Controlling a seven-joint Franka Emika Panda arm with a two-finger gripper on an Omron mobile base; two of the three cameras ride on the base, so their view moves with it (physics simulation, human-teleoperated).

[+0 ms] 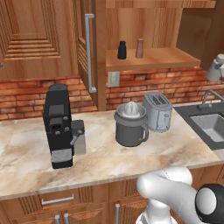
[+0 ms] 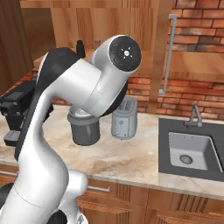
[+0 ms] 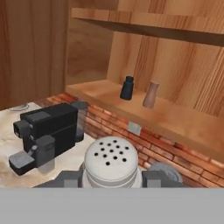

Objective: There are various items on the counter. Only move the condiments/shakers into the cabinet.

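I see a red brick wall (image 1: pixel 39 94) running behind the marble surface (image 1: pixel 105 159). A wall outlet (image 1: pixel 113 79) sits on it. To the right, a dark sink (image 2: pixel 188 151) with a grey faucet (image 2: pixel 194 116). Wood-panelled walls rise above.

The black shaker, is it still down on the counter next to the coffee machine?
No, the black shaker stands up on the cabinet shelf, beside the brown shaker.

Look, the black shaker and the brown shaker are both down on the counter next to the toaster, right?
Not quite. The black shaker and the brown shaker both stand up on the cabinet shelf, not on the counter next to the toaster. The left base view shows it.
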